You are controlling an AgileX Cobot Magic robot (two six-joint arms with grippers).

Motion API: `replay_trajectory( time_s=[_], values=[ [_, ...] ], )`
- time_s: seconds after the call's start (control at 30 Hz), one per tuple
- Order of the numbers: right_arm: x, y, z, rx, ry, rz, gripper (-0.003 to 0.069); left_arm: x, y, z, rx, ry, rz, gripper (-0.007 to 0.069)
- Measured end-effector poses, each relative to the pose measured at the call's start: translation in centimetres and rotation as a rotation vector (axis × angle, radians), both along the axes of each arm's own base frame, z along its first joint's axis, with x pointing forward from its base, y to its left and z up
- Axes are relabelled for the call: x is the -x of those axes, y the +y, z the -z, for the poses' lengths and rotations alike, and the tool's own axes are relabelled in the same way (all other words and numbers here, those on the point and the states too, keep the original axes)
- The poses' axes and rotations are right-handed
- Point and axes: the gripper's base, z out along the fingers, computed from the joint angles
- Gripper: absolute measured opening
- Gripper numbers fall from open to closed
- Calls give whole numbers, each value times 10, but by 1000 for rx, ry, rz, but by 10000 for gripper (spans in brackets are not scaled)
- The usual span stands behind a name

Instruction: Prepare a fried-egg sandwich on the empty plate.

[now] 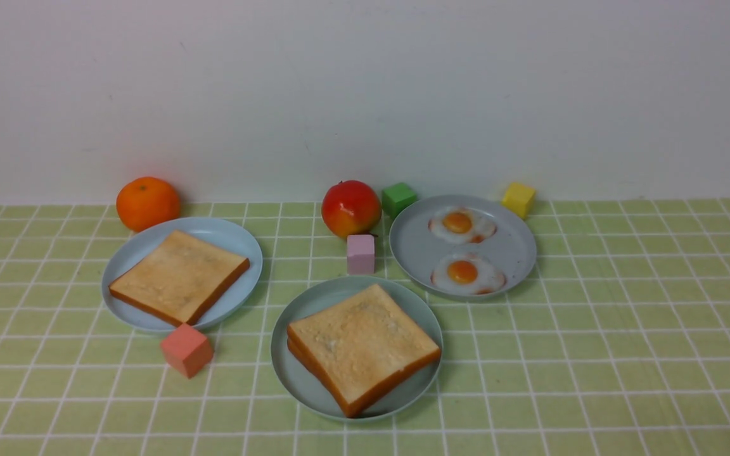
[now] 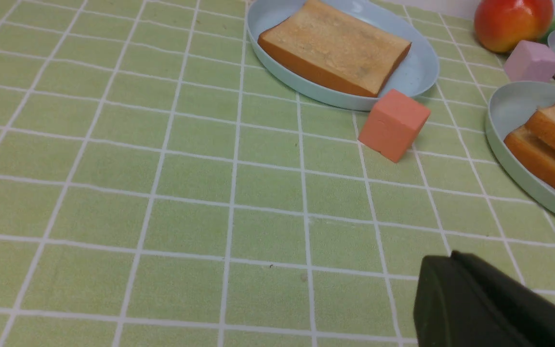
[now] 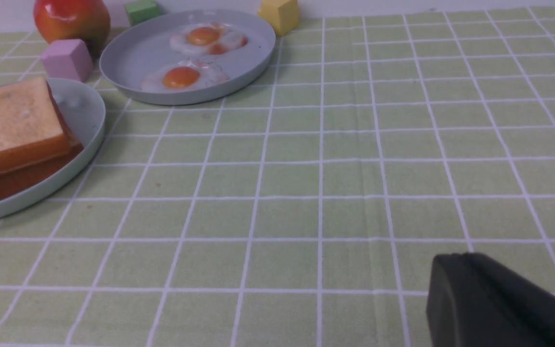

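The mint-green plate (image 1: 314, 304) sits at the front centre and holds two stacked toast slices; the top slice (image 1: 362, 339) covers the lower one (image 2: 542, 164). No egg shows between them. A third toast (image 1: 178, 275) lies on the light blue plate (image 1: 232, 237) at the left. Two fried eggs (image 1: 462, 225) (image 1: 466, 272) lie on the grey-blue plate (image 1: 416, 247) at the right. Neither gripper shows in the front view. My left gripper (image 2: 451, 258) is shut and empty over bare cloth, as is my right gripper (image 3: 460, 258).
An orange (image 1: 147, 202), an apple (image 1: 351, 208), a green cube (image 1: 398, 198) and a yellow cube (image 1: 518, 199) stand along the back wall. A lilac cube (image 1: 360, 254) sits between the plates. A salmon cube (image 1: 186, 349) lies by the light blue plate.
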Motion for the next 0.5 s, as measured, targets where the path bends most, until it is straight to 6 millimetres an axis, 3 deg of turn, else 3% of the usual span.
replay_trajectory(
  time_s=[0.5],
  values=[
    [0, 0, 0, 0, 0, 0, 19, 0, 0, 0, 4, -1, -2, -13]
  ],
)
